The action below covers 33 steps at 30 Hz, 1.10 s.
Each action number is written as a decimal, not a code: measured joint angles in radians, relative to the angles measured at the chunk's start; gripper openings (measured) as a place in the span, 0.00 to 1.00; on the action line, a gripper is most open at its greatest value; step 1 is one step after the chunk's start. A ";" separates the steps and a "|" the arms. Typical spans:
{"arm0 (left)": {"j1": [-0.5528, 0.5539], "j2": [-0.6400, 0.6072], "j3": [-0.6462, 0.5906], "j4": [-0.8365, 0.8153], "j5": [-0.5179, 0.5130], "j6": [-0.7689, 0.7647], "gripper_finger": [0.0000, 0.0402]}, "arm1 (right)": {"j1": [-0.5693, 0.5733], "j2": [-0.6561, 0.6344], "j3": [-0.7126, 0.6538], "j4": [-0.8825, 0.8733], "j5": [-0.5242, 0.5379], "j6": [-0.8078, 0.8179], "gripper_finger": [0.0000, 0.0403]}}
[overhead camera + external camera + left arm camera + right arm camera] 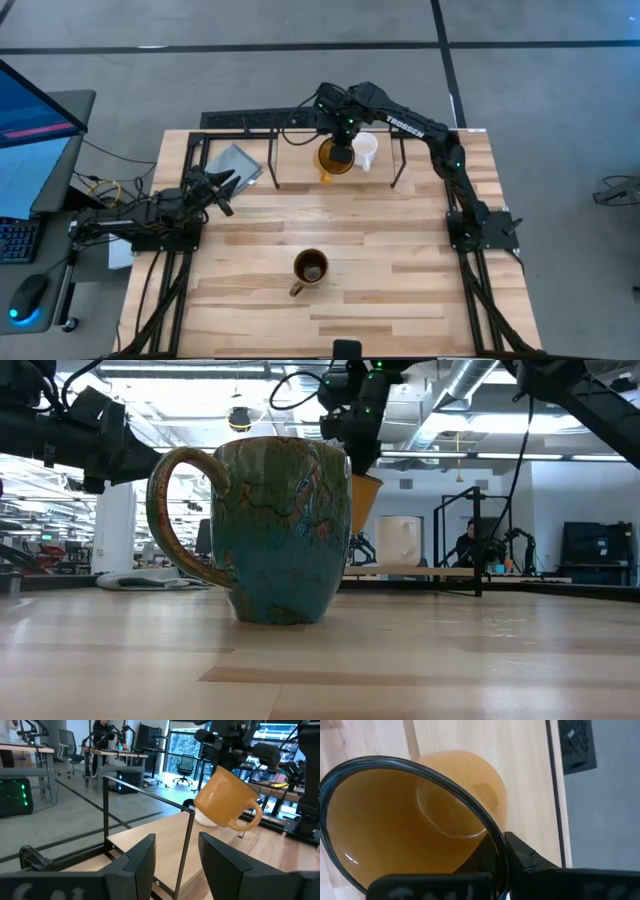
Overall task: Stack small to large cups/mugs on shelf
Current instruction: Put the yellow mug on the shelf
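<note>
The yellow-orange mug (335, 158) hangs tilted in my right gripper (343, 140) over the black rod shelf (273, 160) at the table's far middle. In the left wrist view this mug (225, 800) hovers above the small white mug (204, 818). The white mug (367, 150) stands upright just right of it, inside the shelf's outline; I cannot tell whether it rests on the rods or on the table. The dark brown mug (311, 268) stands on its base on the near middle of the table, handle toward the near left. My left gripper (225, 190) waits open at the left side. My right gripper holds the yellow-orange mug by its dark rim (495, 837), one finger (532, 862) outside the wall and the other inside. The fingers come from above. The mug is lifted clear and tilted, its handle (252, 815) on the low side.
A flat black slotted strip (250, 120) lies along the far edge. A grey flat object (235, 162) sits at the far left, beside the shelf's left leg. A monitor and keyboard (20, 240) stand off the table's left. Bare wood (400, 250) surrounds the brown mug.
</note>
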 joint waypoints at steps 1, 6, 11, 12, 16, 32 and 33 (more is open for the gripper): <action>0.000 0.000 0.000 0.000 0.000 0.000 0.35 | -0.001 0.000 -0.003 -0.009 0.009 -0.011 0.07; 0.000 0.000 0.000 0.000 0.000 0.000 0.35 | -0.001 -0.001 -0.012 0.030 0.042 -0.012 0.07; 0.000 0.000 0.000 0.000 0.000 0.000 0.35 | -0.007 -0.001 -0.012 0.033 0.047 -0.014 0.07; 0.000 0.000 0.000 0.000 0.000 0.000 0.35 | -0.007 -0.001 -0.012 0.031 0.047 -0.015 0.07; 0.000 0.000 0.000 0.000 0.000 0.000 0.35 | -0.007 -0.001 -0.013 0.049 0.046 -0.014 0.07; 0.000 0.000 0.000 0.000 0.000 -0.001 0.35 | -0.008 0.052 -0.014 0.044 0.072 -0.020 0.07; 0.000 0.000 0.000 0.000 0.001 -0.001 0.35 | -0.002 0.059 -0.014 0.048 0.088 -0.024 0.07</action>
